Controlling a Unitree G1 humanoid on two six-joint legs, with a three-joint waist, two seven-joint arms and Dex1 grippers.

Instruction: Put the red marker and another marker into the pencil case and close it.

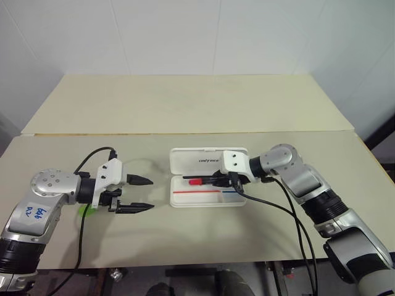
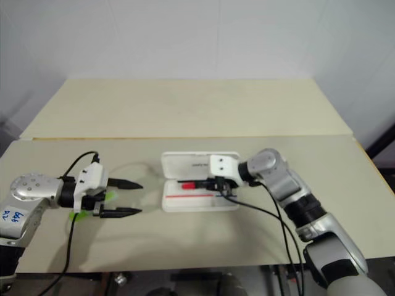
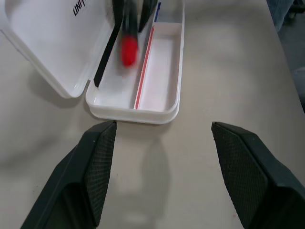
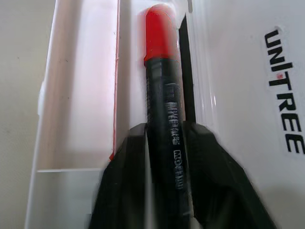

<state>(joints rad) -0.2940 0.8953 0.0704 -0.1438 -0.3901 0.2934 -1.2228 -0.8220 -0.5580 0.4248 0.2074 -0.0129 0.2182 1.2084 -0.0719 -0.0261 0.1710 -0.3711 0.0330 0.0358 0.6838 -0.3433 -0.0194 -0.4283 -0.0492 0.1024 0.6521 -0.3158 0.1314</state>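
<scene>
The white pencil case (image 1: 203, 203) lies open at mid-table, its lid (image 1: 188, 159) tipped back. The red marker (image 4: 163, 95), red cap and black barrel, lies lengthwise in the tray's far channel, cap pointing to the left. My right gripper (image 1: 217, 180) reaches in from the right and straddles the barrel, with a slim gap showing beside one of its fingers (image 4: 126, 181). My left gripper (image 1: 151, 193) hovers open and empty left of the case. The lime-green marker (image 1: 85, 210) peeks out on the table beneath my left wrist, mostly hidden.
A red stripe (image 1: 196, 193) and a blue stripe (image 1: 231, 191) run along the tray's divider. Black cables trail from both wrists over the near table edge (image 1: 185, 262). A second table (image 1: 185, 105) adjoins at the back.
</scene>
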